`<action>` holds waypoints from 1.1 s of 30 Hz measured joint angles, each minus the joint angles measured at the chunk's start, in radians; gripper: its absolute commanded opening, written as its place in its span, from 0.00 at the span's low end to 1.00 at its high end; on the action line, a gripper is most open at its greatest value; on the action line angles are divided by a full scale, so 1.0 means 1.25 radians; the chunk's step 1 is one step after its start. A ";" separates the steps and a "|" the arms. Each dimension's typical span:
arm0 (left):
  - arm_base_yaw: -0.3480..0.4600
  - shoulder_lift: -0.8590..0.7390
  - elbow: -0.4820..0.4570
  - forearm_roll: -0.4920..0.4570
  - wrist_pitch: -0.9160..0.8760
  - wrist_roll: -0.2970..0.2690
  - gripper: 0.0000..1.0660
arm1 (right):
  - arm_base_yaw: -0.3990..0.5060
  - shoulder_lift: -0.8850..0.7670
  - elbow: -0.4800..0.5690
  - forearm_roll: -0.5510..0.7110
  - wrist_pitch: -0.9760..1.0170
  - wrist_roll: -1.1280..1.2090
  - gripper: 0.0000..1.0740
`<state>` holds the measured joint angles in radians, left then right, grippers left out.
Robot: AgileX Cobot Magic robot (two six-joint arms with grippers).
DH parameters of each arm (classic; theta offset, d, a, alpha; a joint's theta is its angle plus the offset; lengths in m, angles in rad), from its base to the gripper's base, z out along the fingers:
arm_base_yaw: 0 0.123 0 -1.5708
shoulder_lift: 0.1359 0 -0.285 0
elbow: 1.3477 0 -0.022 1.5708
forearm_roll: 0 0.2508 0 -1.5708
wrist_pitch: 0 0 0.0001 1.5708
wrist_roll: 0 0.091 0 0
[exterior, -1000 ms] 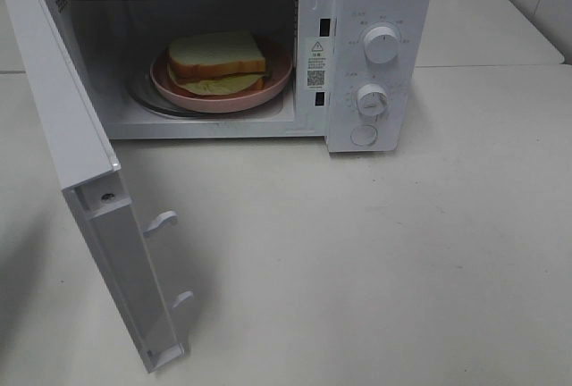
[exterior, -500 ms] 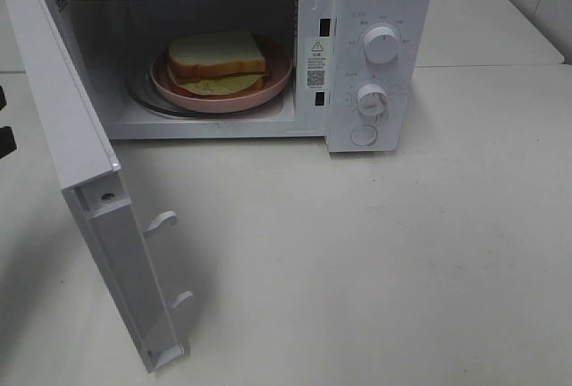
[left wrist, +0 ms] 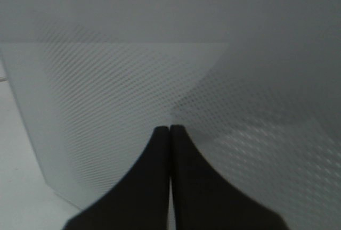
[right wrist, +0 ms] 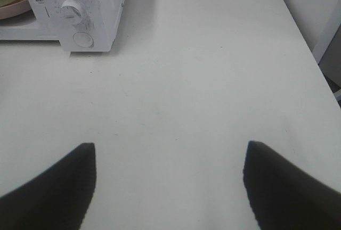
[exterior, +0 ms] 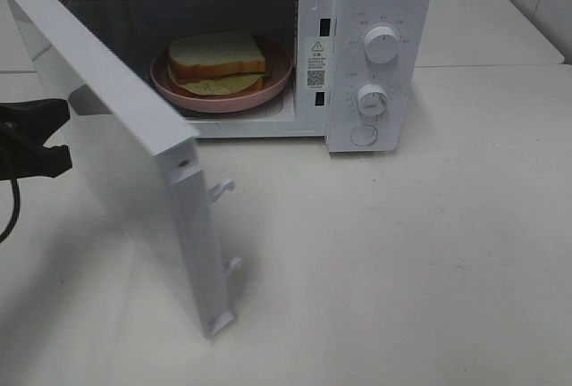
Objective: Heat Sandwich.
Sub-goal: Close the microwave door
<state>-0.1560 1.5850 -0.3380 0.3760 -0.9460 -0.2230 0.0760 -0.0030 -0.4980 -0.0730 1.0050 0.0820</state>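
Observation:
The sandwich [exterior: 217, 58], white bread with yellow-green filling, lies on a round pink plate [exterior: 225, 98] inside the open white microwave [exterior: 380, 11]. The microwave door [exterior: 134, 154] stands half swung, hinged at the left. My left gripper [exterior: 61, 140] is at the far left against the door's outer face. In the left wrist view its black fingers [left wrist: 154, 177] are pressed together, and the gripper [left wrist: 169, 129] touches the dotted door panel [left wrist: 106, 97]. My right gripper [right wrist: 169, 145] is open and empty above the bare table, to the right of the microwave [right wrist: 80, 6].
The microwave's front panel has two round knobs [exterior: 382, 45] [exterior: 371, 98] and a round button [exterior: 364, 135]. The door's latch hooks [exterior: 222, 188] stick out from its free edge. The white table [exterior: 402, 261] spreads in front and to the right.
The left gripper has come in from the left edge and the door has swung part way towards the microwave's opening. The sandwich and plate have not moved.

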 measured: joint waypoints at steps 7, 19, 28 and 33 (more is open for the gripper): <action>-0.058 0.002 -0.014 -0.033 -0.001 0.012 0.00 | 0.000 0.000 0.000 0.000 0.000 0.000 0.69; -0.214 0.024 -0.101 -0.228 0.055 0.065 0.00 | 0.000 0.000 0.000 0.000 0.000 0.000 0.69; -0.304 0.094 -0.167 -0.334 0.062 0.086 0.00 | 0.000 0.000 0.000 0.000 0.000 0.000 0.69; -0.344 0.135 -0.219 -0.360 0.062 0.093 0.00 | 0.000 0.000 0.000 0.000 0.000 0.000 0.69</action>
<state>-0.5860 1.7540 -0.6120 -0.0740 -0.8680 -0.1070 0.0760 -0.0030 -0.4980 -0.0730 1.0050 0.0820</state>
